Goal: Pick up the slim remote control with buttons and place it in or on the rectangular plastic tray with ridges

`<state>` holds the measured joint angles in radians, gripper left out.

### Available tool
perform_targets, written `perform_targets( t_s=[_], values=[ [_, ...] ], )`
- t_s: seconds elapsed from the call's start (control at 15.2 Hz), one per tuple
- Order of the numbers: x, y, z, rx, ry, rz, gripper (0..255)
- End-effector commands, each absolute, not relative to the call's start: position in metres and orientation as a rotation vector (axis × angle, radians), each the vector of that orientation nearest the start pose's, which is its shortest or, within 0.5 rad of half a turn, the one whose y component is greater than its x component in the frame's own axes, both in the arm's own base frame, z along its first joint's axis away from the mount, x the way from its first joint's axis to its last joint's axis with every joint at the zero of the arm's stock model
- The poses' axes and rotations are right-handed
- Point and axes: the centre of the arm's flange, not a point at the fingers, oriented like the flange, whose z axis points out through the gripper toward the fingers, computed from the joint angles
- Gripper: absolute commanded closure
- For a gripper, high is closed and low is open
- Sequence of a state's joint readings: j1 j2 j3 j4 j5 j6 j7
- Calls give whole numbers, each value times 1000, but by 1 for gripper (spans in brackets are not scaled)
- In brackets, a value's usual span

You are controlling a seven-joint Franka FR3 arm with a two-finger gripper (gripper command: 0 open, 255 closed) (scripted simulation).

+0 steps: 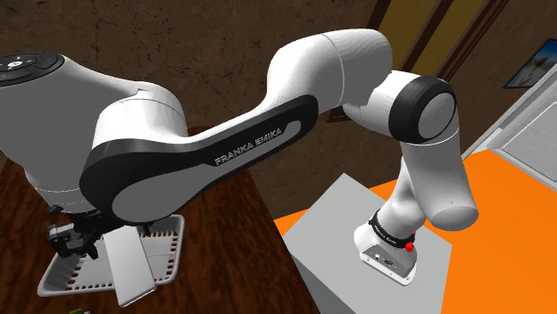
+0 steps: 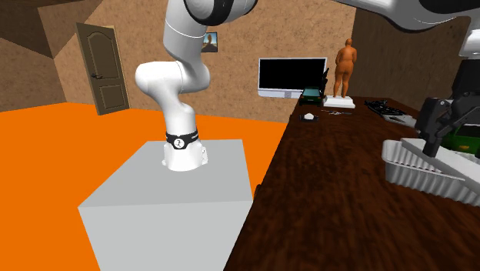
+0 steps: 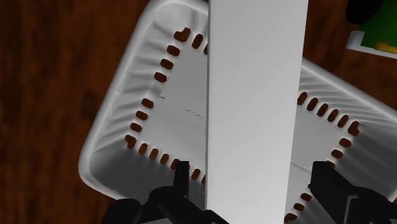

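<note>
The remote (image 3: 254, 95), drawn as a plain white slab, lies lengthwise across the white ridged tray (image 3: 114, 140). In the shoulder view one end reaches over the tray's rim. It sits between the two fingers of the claw (image 3: 252, 175), which stands wide, with a gap on either side. The tray rests on the dark wooden tabletop (image 3: 51, 76).

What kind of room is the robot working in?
Probably a room in a home, perhaps a study: a long dark wooden table carries an orange figurine, a black monitor is beyond it, and a panelled door stands behind.
</note>
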<state>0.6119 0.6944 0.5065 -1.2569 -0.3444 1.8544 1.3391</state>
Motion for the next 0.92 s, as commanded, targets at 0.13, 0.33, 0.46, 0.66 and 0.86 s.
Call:
perform_targets(
  t_s=[0.13, 0.33, 0.46, 0.66, 0.86],
  values=[
    [422, 596, 383, -3142, 346, -11, 0],
    [422, 597, 409, -3142, 346, -11, 0],
    [422, 597, 433, -3142, 346, -11, 0],
    [422, 597, 433, -3142, 346, -11, 0],
    [422, 597, 433, -3142, 346, -11, 0]
  ],
)
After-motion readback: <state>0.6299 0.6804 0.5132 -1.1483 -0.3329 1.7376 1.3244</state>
